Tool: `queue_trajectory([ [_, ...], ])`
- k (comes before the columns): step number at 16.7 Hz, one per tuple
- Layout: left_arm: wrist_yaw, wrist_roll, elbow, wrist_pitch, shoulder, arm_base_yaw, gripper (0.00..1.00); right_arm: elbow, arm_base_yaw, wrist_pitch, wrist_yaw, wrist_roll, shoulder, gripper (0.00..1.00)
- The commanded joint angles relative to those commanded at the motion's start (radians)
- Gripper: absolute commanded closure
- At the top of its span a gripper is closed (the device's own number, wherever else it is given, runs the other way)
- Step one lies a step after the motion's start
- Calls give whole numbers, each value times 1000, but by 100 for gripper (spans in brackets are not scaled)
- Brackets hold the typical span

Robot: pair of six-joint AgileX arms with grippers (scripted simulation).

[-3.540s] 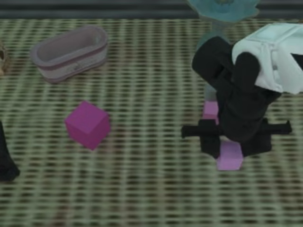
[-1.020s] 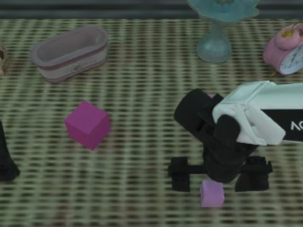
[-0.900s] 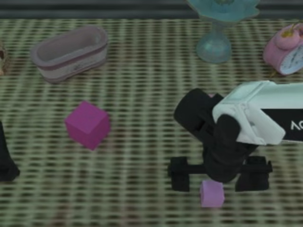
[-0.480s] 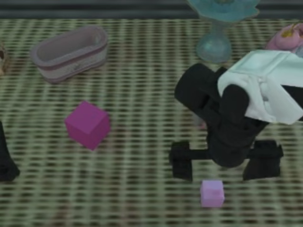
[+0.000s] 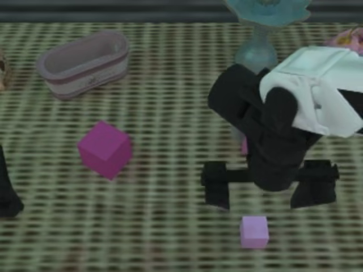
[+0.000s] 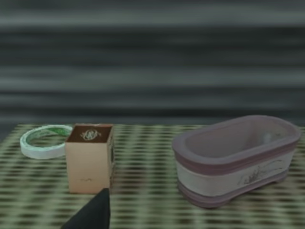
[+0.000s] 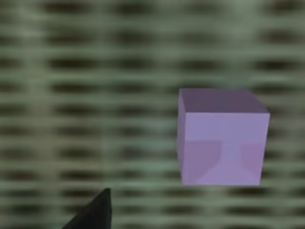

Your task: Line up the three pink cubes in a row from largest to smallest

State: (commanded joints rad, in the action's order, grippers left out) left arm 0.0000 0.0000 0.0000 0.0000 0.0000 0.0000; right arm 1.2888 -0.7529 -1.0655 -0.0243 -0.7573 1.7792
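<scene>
From above, the right gripper hangs over the woven green table with its two black fingers spread wide apart and nothing between them. The small lilac-pink cube sits free on the table just in front of that gap, touched by neither finger. Taking this small cube as the mark, the large magenta cube lies well off to its left and a little farther back, and the medium pink cube is only a sliver of pink showing straight behind it, mostly hidden under the right arm. The pinkish oval tub stands far back and left of the small cube, the blue glass vase directly behind it at the back edge, and a bit of the pink alarm clock shows back and right. The left gripper is parked at the far left edge, and I cannot tell how its fingers stand. In the left wrist view I see the same tub, a tan box and a roll of tape. The right wrist view shows the small cube alone on the weave. Compared with a second ago, the right gripper has lifted and drawn back from the small cube, which stayed put.
</scene>
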Motion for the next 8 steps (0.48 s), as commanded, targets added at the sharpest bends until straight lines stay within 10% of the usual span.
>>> queue_trajectory([
  [8,0,0,0,0,0,0,0,504,189,-163,13,84,349,0],
])
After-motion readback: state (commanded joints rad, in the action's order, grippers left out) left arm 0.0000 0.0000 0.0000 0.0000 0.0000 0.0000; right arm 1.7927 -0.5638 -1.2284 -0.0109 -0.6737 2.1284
